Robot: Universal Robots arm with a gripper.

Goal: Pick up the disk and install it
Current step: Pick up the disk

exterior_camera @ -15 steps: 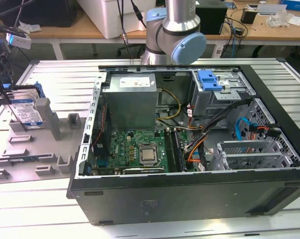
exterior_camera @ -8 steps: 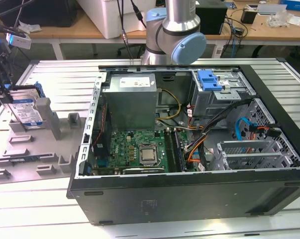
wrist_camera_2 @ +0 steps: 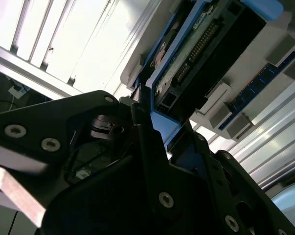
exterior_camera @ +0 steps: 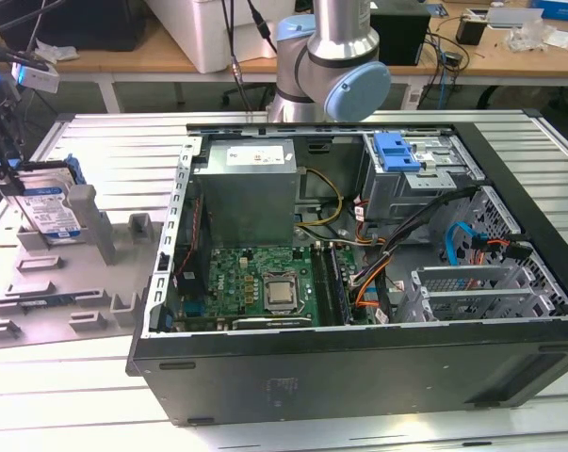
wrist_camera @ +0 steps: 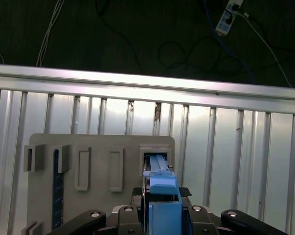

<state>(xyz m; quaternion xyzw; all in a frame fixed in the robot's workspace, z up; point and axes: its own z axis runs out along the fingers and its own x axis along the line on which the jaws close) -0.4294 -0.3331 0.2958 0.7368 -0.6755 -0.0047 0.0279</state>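
Exterior view: arm (exterior_camera: 326, 47) stands behind an open case (exterior_camera: 359, 377) on a slatted table (exterior_camera: 123, 151). Grey fixture (exterior_camera: 76, 282) lies on the table at the exterior view's left, just beside the case. Disk (exterior_camera: 56, 215) stands on edge in a slot at the far end of the fixture, label facing the camera, leaning slightly. Gripper (exterior_camera: 18, 181) is at the disk's upper corner, at the frame's left edge. Inside the case: grey power supply (exterior_camera: 246, 188), green board (exterior_camera: 265, 278), and a blue bracket (exterior_camera: 397, 151) in the drive bay, well apart from the disk.

Second wrist view: gripper (wrist_camera_2: 169, 129) seen from close behind. Disk (wrist_camera_2: 196, 54) seen edge-on, blue carrier and circuit side visible. One dark finger (wrist_camera_2: 143, 117) lies along the carrier edge, touching it. Pale fixture (wrist_camera_2: 213, 100) blocks sit beside the disk, table (wrist_camera_2: 79, 49) slats beyond.

First wrist view: looking down on the fixture (wrist_camera: 98, 147) and table (wrist_camera: 235, 147). Disk (wrist_camera: 164, 210) runs from between the fingers (wrist_camera: 137, 192) into the fixture's rectangular slot. Gripper (wrist_camera: 162, 192) jaws are narrow, pressed to both sides of the blue carrier: holding the disk, which is seated in the slot.
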